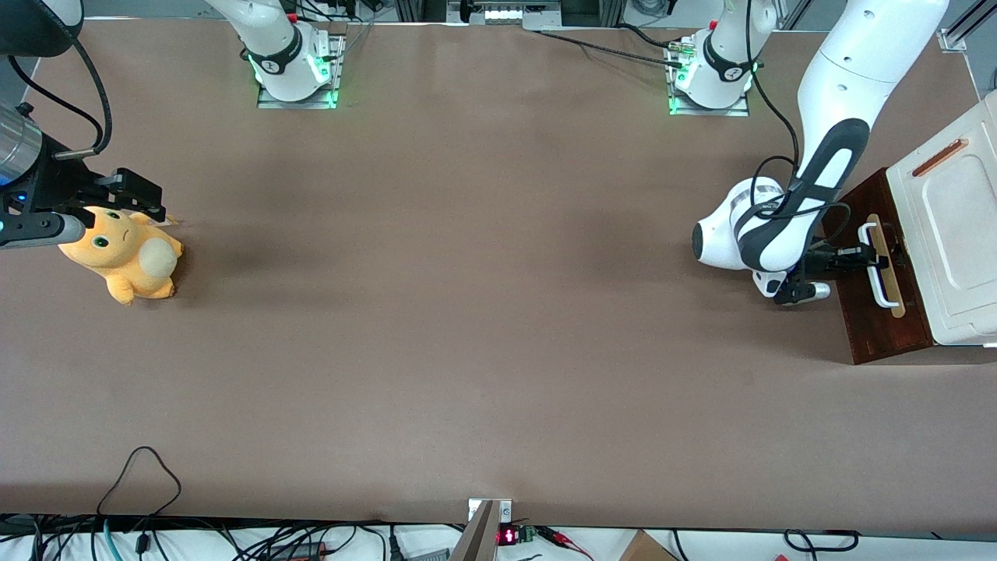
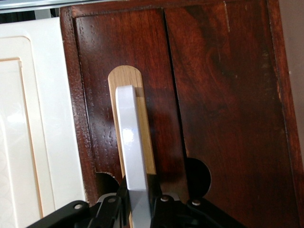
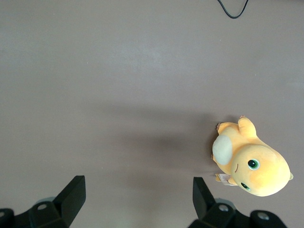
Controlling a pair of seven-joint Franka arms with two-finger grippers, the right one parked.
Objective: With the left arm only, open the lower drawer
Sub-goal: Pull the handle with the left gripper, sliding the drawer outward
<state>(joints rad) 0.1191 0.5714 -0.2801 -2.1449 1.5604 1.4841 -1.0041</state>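
Note:
The lower drawer (image 1: 876, 335) shows a dark reddish-brown front, standing at the working arm's end of the table under a white cabinet top. On it a white bar handle (image 1: 884, 292) sits on a pale wood strip (image 1: 896, 300). The left arm (image 1: 826, 179) reaches down in front of the drawer. Its black gripper (image 1: 868, 253) is near the middle of the handle. In the left wrist view the gripper (image 2: 137, 202) is shut on the handle (image 2: 130, 137), one finger on each side of the bar, against the drawer front (image 2: 99, 95).
The white moulded cabinet top (image 1: 954, 234) lies above the drawer. An orange plush toy (image 1: 121, 257) lies toward the parked arm's end of the table. Two arm bases (image 1: 713, 74) stand at the table edge farthest from the front camera. Cables (image 1: 140, 475) trail over the nearest edge.

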